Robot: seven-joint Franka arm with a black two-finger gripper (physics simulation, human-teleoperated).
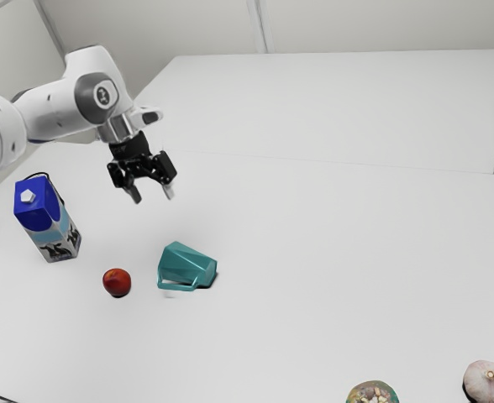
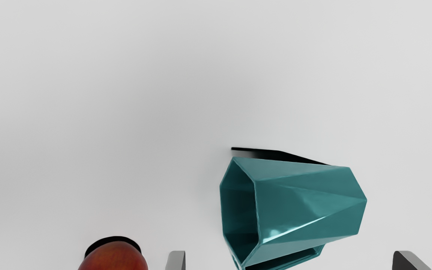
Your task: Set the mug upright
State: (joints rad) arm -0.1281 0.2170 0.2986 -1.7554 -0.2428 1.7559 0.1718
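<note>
Above the table, my gripper stands open with nothing between its fingers, higher than the mug and a little toward the exterior view's left of it. The teal faceted mug lies on its side on the white table, its handle low along one side. In the wrist view the mug turns its dark open mouth toward the red fruit, and the fingertips of my gripper are spread wide, with the mug's handle side reaching toward the space between them.
A red fruit rests near the mug, seen also in the wrist view as a red fruit. A blue and white carton stands at the exterior view's left. A garlic bulb and a patterned round item are at the lower right.
</note>
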